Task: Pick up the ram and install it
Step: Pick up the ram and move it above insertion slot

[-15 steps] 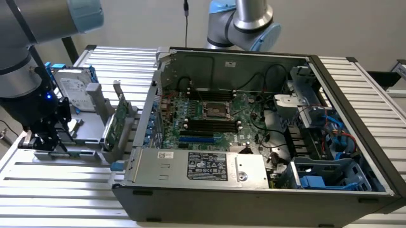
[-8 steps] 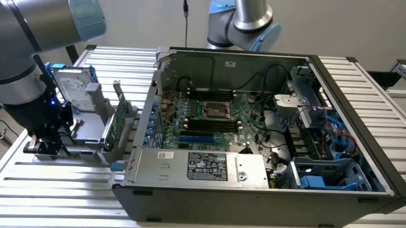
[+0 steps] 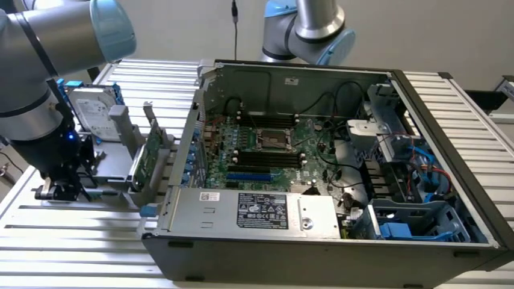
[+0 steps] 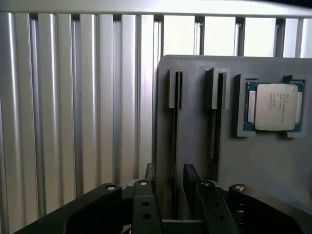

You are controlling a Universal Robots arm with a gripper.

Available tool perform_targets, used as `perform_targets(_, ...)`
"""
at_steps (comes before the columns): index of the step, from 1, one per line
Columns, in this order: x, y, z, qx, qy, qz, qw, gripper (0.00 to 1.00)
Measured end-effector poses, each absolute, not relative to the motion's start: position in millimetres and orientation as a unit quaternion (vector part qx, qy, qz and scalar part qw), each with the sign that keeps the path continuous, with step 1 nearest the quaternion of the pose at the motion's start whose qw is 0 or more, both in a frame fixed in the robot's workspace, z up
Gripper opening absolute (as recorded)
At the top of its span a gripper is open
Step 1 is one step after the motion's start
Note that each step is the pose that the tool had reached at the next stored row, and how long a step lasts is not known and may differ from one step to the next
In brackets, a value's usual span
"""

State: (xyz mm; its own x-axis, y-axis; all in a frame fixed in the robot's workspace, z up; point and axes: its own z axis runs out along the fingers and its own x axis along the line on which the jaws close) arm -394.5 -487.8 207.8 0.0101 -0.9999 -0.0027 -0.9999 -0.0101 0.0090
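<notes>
Ram point(image 4: 175, 141) seems to stand edge-up in a slot of the gray holder point(image 4: 258, 165), leaving its flat faces free to pinch; the gripper point(image 4: 170, 171), jaws part open and empty, straddles that slot. In the exterior view the holder lies at nine o'clock from the computer case point(image 3: 321, 256). Chips and label are hidden.

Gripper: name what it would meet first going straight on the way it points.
The gripper would likely meet the gray holder first, at the slot between its open fingers. Whether the ram sits in that slot I cannot tell.
</notes>
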Motion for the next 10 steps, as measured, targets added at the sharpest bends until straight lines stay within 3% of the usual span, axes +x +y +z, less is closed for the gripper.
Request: perform_targets(10, -394.9, -482.9, 200.2, 0.712, -0.702, -0.004, 0.002, 0.36)
